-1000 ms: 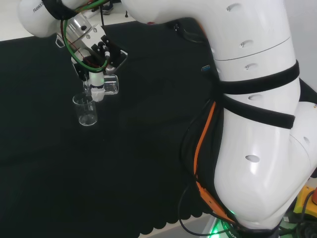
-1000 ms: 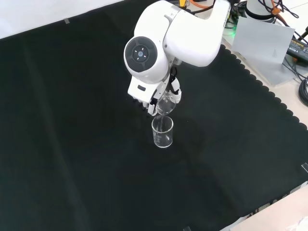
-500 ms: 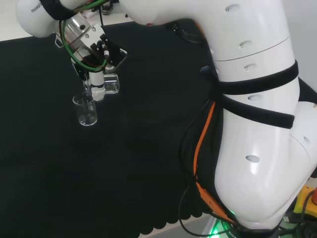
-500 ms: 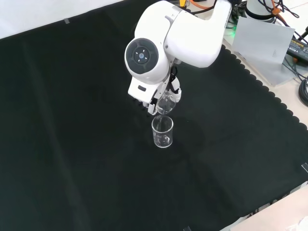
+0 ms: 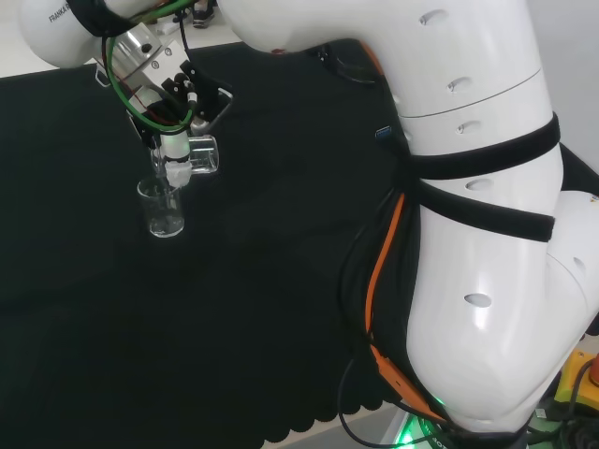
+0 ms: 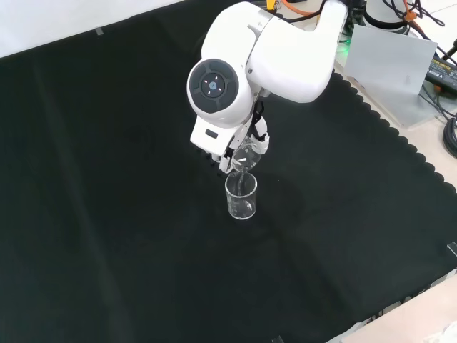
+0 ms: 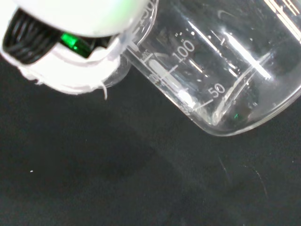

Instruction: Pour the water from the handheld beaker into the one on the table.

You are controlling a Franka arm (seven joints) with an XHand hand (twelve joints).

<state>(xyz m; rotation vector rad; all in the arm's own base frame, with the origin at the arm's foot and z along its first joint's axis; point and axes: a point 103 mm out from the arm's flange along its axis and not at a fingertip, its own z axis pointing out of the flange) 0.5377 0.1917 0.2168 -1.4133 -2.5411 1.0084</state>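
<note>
Handheld beaker (image 5: 202,156): clear glass, tipped close to horizontal, its mouth over the rim of the second vessel in the head view. The hand (image 5: 175,154) has its fingers (image 7: 70,77) curled round this beaker. In the wrist view the glass wall carries printed graduations; whether any water remains inside cannot be determined.

Standing beaker (image 5: 165,209): clear, upright on the black cloth of the desk (image 5: 281,281), directly beneath the tipped one. In the front view it stands just below the hand (image 6: 243,146). Its contents cannot be told.

The white arm (image 6: 264,57) reaches over the cloth from the view's top.
</note>
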